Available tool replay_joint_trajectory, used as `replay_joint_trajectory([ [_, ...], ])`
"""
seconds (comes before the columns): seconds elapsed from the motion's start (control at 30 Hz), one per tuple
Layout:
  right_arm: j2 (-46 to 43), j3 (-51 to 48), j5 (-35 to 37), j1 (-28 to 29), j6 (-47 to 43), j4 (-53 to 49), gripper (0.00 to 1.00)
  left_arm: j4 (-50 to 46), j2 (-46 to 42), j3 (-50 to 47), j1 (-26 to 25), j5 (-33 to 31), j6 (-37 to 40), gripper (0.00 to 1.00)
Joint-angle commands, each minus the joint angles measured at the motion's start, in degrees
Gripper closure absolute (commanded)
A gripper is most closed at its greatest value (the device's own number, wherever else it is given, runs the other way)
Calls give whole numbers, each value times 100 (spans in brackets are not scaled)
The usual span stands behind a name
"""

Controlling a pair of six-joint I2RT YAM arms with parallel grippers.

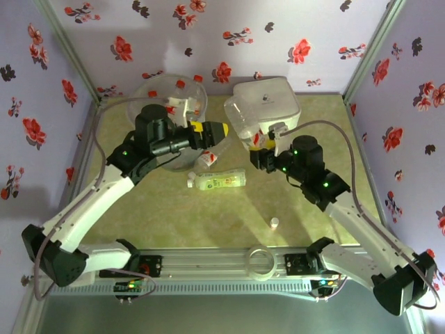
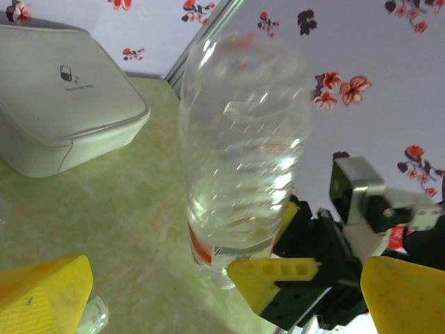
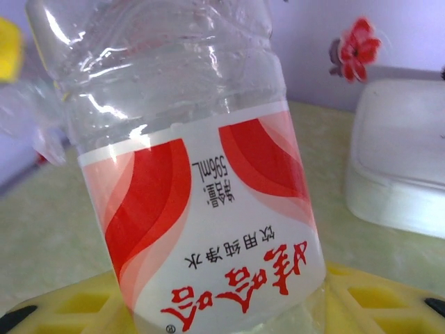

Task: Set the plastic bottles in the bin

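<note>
Room: lilac walls (image 1: 49, 62) with red flowers; green marbled tabletop (image 1: 174, 216).
- One bin (image 1: 142, 90), rear left, bottles inside, number unclear.
- Left claw (image 1: 212, 132): released.
- Two lying mid-tabletop: small red-labelled bottle (image 1: 207, 159), green-labelled bottle (image 1: 221, 181).
- One held bottle (image 3: 201, 209), clenched in right claw (image 1: 263, 142).
- One white box (image 1: 274, 97).
- One loose cap (image 1: 274, 223).

Middle: left gripper (image 1: 221, 130) and right gripper (image 1: 256, 145) nearly meet. A clear bottle (image 2: 240, 153) stands just ahead of the left one's spread fingers, pinched by the right one, so there is no way through.
Back right: white box (image 1: 264, 104) sits just behind the right gripper and blocks that corner.
Back left: bin (image 1: 170, 94) — the left arm lies over the near half of its mouth; the far half is open from above.
Mid mat: green bottle (image 1: 219, 181) lies crosswise, with a small bottle (image 1: 207, 158) just behind it.
Front mat (image 1: 174, 216): bare but for a cap (image 1: 274, 223) — easy passage.
</note>
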Motion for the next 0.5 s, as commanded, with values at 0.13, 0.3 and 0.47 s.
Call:
replay_joint_trajectory([
  [0.13, 321, -20, -324, 456, 784, 1436, 44, -101, 570, 724, -461, -791, 663, 0],
  [0.3, 437, 7, -344, 633, 770, 1621, 43, 162, 863, 826, -634, -817, 647, 0],
  [0.47, 443, -76, -418, 723, 900, 1895, 43, 391, 975, 763, -657, -1102, 526, 0],
])
